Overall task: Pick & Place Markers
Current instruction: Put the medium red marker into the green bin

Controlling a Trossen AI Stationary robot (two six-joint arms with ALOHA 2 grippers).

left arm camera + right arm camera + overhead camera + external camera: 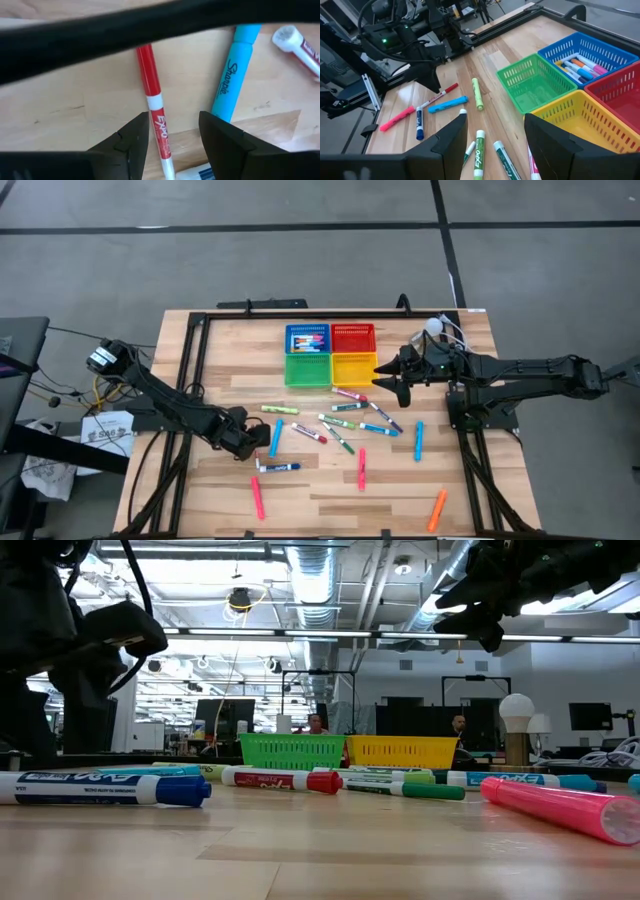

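- Left gripper [172,131] hung low over the red marker [152,100], fingers apart astride it, not gripping.
- Right gripper [495,137] hovered open and empty near the yellow basket [580,117].
- Markers [340,425] lay scattered on the table [480,480].

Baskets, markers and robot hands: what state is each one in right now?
Blue square mesh basket: holds several markers.
Green square mesh basket: empty.
Thin red-capped white marker: lying flat, not gripped.
Left end effector: open, poised over the red-capped marker.
Right end effector: open, holding nothing, beside the yellow square mesh basket.
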